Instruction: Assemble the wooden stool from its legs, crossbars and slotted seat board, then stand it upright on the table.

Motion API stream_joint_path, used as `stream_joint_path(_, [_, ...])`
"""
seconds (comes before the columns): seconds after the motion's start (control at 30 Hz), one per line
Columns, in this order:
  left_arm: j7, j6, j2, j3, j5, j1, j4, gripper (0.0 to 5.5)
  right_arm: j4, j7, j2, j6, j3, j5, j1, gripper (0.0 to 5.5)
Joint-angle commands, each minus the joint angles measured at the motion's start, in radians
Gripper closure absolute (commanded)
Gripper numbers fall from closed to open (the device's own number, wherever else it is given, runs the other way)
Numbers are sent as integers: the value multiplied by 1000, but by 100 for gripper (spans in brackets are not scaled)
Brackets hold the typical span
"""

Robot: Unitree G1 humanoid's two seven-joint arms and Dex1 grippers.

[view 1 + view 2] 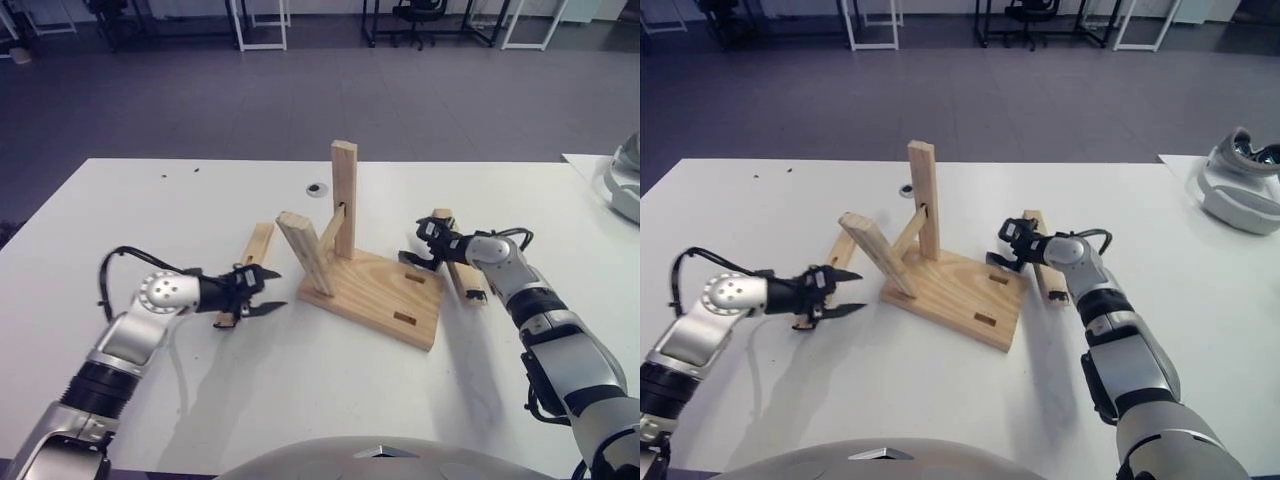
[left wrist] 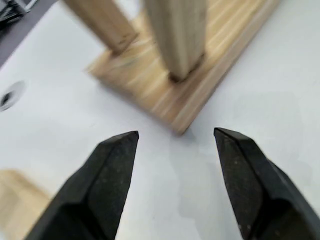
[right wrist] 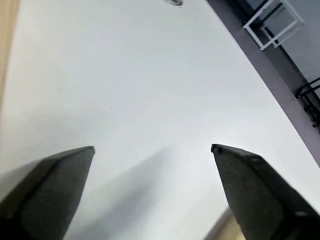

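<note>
The left gripper (image 1: 279, 289) hangs released near a loose leg (image 1: 257, 243), probably its next piece. The seat board (image 1: 385, 292) lies flat on the table (image 1: 300, 400), holding a tilted leg (image 1: 305, 252) and an upright leg (image 1: 344, 195). The right gripper (image 1: 413, 259), also released, moves beside another loose piece (image 1: 457, 265).

A white table (image 1: 150, 210) carries a slotted wooden board (image 1: 385, 290) near its middle. One loose wooden bar (image 1: 258, 243) lies just left of the board and a second bar (image 1: 1048, 280) lies just right of it. Near the far edge sit a small dark round fitting (image 1: 318, 188) and a few dark specks (image 1: 165, 175).
</note>
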Motion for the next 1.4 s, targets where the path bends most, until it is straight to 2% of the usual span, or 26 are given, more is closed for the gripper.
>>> stream_joint_path(0.03, [144,-33,-134,-89,149,-141,254,270,-85,278,43,7,8,94,50,110])
stream_joint_path(0.13, [299,-122,-213,-75,205,-268,531,270,-194,339,96,55,24,128,112,110])
stream_joint_path(0.23, [359,-192,-254,-30,184,-359,706,270,-238,205,140,96,46,58,159,110])
stream_joint_path(0.33, [332,-234,-253,5,145,-340,727,270,-289,94,150,165,20,53,187,110])
stream_joint_path(0.47, [280,-243,-268,-9,136,-277,705,270,-330,2,216,253,-1,71,209,110])
stream_joint_path(0.73, [273,-168,-351,-3,92,-301,684,270,-177,-221,317,317,-39,50,124,110])
stream_joint_path(0.93, [304,-173,-370,28,77,-339,728,270,-283,-305,250,306,-106,73,121,110])
stream_joint_path(1.13, [321,-184,-378,81,47,-319,694,270,-599,-409,128,403,-370,219,224,110])
stream_joint_path(1.27, [355,-192,-388,113,33,-313,687,270,-594,-398,28,491,-501,279,338,110])
stream_joint_path(1.4, [441,-245,-382,245,-41,-330,642,270,-582,-359,8,547,-543,329,409,110])
